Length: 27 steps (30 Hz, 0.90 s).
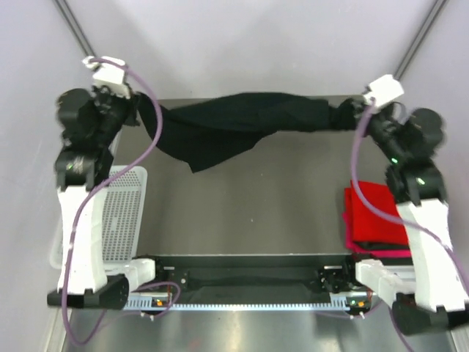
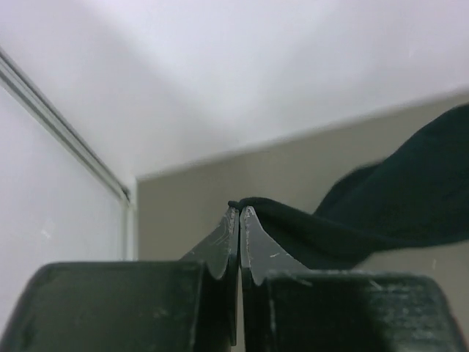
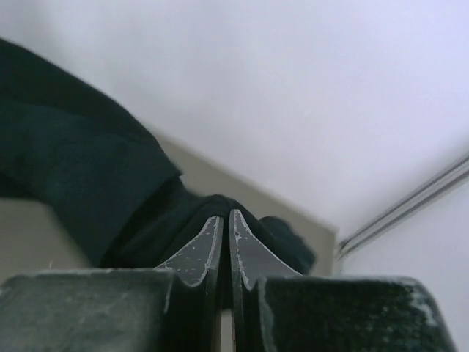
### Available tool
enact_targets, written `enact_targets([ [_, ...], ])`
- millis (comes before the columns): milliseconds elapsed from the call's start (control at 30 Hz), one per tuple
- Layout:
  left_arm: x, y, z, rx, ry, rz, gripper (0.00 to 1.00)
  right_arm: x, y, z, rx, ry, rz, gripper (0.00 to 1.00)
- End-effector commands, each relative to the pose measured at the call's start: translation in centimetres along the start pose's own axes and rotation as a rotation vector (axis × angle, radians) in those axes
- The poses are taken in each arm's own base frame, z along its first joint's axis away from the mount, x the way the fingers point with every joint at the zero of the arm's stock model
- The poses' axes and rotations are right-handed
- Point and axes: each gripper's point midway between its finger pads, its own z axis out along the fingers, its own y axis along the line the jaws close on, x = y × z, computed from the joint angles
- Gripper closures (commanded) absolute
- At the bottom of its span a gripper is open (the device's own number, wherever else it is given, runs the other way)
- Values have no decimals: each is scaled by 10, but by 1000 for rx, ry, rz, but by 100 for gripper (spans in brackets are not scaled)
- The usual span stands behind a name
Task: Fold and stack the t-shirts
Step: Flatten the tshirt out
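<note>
The table lay beneath both claws. The black t-shirt hung strung between them over its far edge, the body sagging in a loose flap nearer the left claw; whether that flap touched the table could not be told. The white mesh basket sat on the near side of the left claw, well apart from it. A folded red t-shirt lay on the near side of the right claw, resting on a magenta t-shirt that showed only as a sliver.

The right gripper was clenched on a thick bunch of black cloth spilling away to its left. The left gripper was pinched tight on a thin edge of the same shirt, which trailed off to its right.

The step looked like spreading the shirt flat. Done well, both claws would hold level and draw toward the near side together, so the flap lays down smooth. The left's thin pinch might slip under a hard pull, and the right's bunch would likely leave creases.
</note>
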Motion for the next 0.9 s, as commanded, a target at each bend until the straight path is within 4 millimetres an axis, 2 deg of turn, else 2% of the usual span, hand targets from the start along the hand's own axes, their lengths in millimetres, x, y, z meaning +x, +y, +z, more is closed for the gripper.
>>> enact_targets([
  [0,213,-18,48,90,606,-90,100,170,50,51,-141,409,126,100],
  [33,234,-20,48,100,668,-94,100,195,58,54,-159,471,148,100],
  [67,261,-22,43,100,750,-103,100,231,70,60,-194,570,178,100],
  [100,283,-20,46,90,816,-99,100,244,74,64,-204,610,192,100],
  [167,296,-22,47,102,882,-114,100,272,85,67,-239,695,226,100],
  [267,286,-19,62,101,833,-104,100,272,87,73,-237,688,244,100],
  [433,270,-11,84,84,787,-105,100,254,77,83,-218,654,241,100],
  [533,240,-3,94,45,716,-111,100,220,63,87,-189,559,213,100],
  [567,214,2,93,18,647,-105,100,192,56,83,-177,482,194,100],
  [633,182,9,93,-11,532,-91,100,163,48,78,-155,395,176,100],
  [667,159,10,80,-23,470,-81,100,142,43,69,-141,351,165,100],
  [700,148,10,74,-28,438,-73,100,128,40,65,-145,323,155,100],
  [733,138,11,67,-36,409,-65,100,126,43,58,-160,336,156,100],
  [767,120,12,51,-44,362,-39,100,111,41,48,-160,304,143,100],
  [833,104,16,34,-71,316,-13,100,104,49,32,-195,290,130,100],
  [867,90,16,18,-83,273,10,100,87,50,18,-202,241,114,100],
])
